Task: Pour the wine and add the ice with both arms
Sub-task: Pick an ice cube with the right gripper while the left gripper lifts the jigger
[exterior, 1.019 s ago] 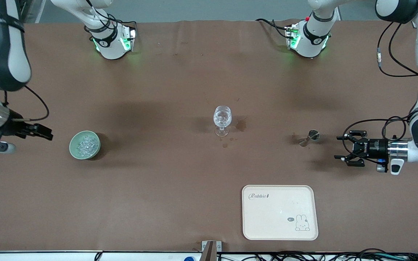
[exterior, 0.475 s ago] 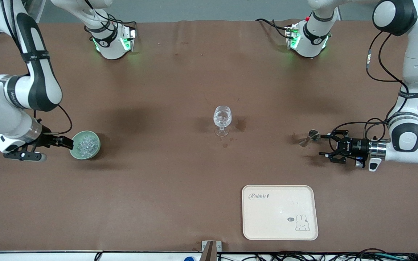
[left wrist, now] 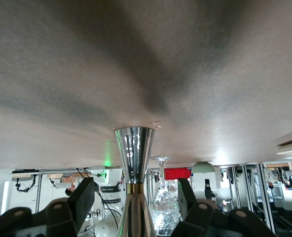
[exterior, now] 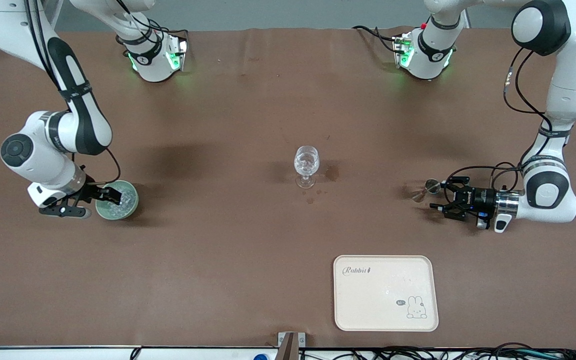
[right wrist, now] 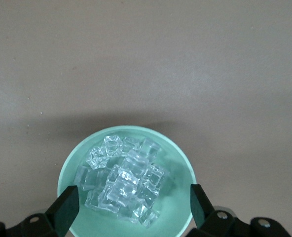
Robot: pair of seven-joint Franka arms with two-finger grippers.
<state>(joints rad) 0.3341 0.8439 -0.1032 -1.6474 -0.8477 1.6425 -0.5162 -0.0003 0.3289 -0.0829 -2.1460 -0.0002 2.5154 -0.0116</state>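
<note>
1. In the right wrist view we see what the front view only hints at: the ice [right wrist: 124, 185], clear, glassy, irregular lumps, heaped in a smooth round mint-green bowl [right wrist: 178, 163].
2. The right gripper [right wrist: 131, 205] hangs over that bowl with its 2 black fingers [right wrist: 67, 207] spread wide, 1 at each side of the rim, holding nothing.
3. In the left wrist view we see a shiny steel hourglass-shaped jigger [left wrist: 133, 163] standing upright between the left gripper's [left wrist: 136, 197] 2 fingers, which are apart and not touching it.
4. The front view shows a clear stemmed glass [exterior: 306, 165] standing mid-table, between bowl and jigger.
5. We place a cream rounded plastic tray [exterior: 386, 293] with a rabbit drawing nearer the front camera than the glass, on the matte brown table covering [exterior: 228, 250].
</note>
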